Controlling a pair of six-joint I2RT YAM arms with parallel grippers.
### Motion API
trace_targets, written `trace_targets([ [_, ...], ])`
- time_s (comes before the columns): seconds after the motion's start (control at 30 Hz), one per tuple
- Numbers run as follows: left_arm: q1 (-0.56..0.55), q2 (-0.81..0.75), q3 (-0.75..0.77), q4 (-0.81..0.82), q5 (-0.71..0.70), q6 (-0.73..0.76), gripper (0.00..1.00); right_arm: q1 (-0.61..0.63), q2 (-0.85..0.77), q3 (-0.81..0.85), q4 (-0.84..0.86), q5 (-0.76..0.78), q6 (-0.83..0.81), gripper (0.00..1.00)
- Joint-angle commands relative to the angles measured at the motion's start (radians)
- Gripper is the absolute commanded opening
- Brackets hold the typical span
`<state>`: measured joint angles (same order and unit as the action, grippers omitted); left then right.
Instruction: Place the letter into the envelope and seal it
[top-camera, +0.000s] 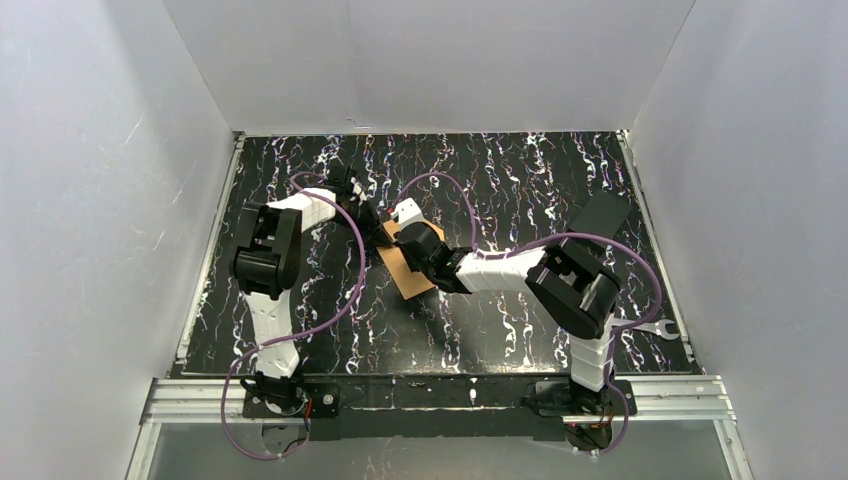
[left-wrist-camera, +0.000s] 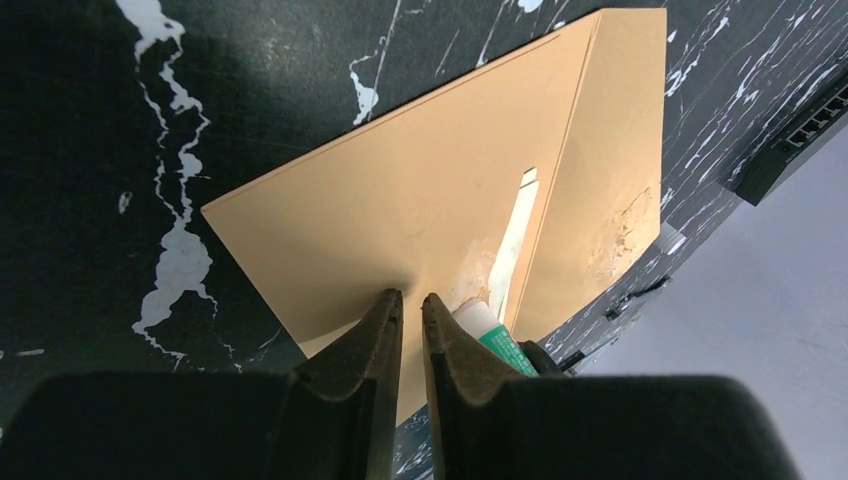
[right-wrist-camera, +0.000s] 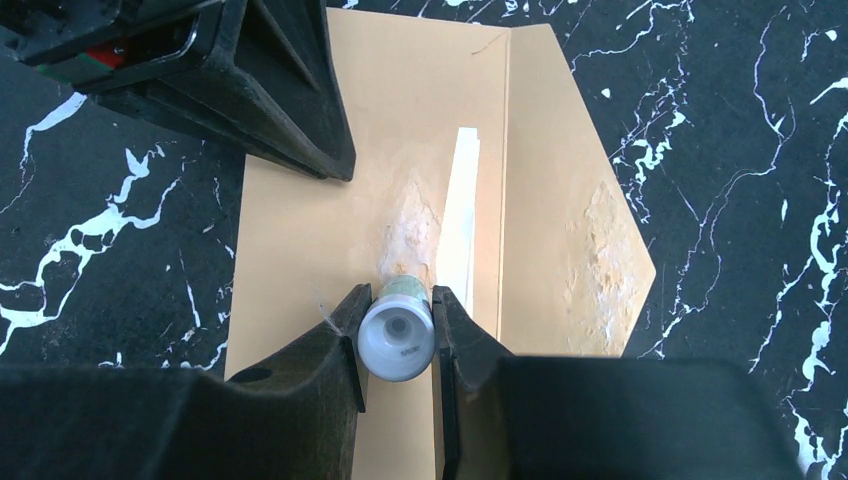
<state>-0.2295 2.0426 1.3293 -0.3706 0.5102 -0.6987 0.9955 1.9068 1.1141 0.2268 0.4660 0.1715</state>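
Note:
The orange-brown envelope (top-camera: 412, 278) lies flat on the black marbled table, its flap (right-wrist-camera: 570, 200) open to the side. A pale sliver of the letter (right-wrist-camera: 460, 225) shows in the envelope's mouth; the rest is hidden inside. It also shows in the left wrist view (left-wrist-camera: 515, 235). My right gripper (right-wrist-camera: 396, 300) is shut on a white and green glue stick (right-wrist-camera: 396, 342), whose tip touches the envelope (right-wrist-camera: 300, 230) beside the mouth. My left gripper (left-wrist-camera: 411, 297) is shut, its tips resting on the envelope body (left-wrist-camera: 400, 200). Rough pale patches mark the flap and the body.
The two grippers stand close together over the envelope, the left gripper (right-wrist-camera: 250, 90) just beyond the glue stick. A wrench (top-camera: 655, 330) lies at the table's right edge. White walls enclose the table on three sides.

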Motion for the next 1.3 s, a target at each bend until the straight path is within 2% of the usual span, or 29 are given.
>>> trace_targets([
  [0.0,-0.002,0.042,0.003,-0.069,-0.069,0.023,0.13,-0.007,0.023,-0.016,0.046,0.009,-0.019,0.01],
  [0.17,-0.003,0.061,0.003,-0.067,-0.06,0.034,0.13,-0.026,0.075,0.014,0.047,-0.023,-0.027,0.01],
  [0.47,-0.004,0.088,0.026,-0.096,-0.069,0.04,0.04,-0.055,0.144,0.098,0.022,-0.057,-0.04,0.01],
  [0.57,-0.004,0.087,0.034,-0.091,-0.1,-0.002,0.0,-0.054,0.114,0.07,-0.022,-0.084,-0.03,0.01],
  [0.7,-0.004,0.08,0.025,-0.035,-0.131,-0.11,0.0,-0.052,0.047,-0.018,-0.077,-0.119,-0.015,0.01],
  [0.87,-0.007,0.084,0.023,-0.012,-0.202,-0.207,0.0,-0.052,0.0,-0.02,-0.202,-0.138,-0.039,0.01],
  [1.27,-0.021,0.102,0.002,-0.013,-0.27,-0.261,0.0,-0.05,-0.047,-0.058,-0.215,-0.285,-0.067,0.01],
])
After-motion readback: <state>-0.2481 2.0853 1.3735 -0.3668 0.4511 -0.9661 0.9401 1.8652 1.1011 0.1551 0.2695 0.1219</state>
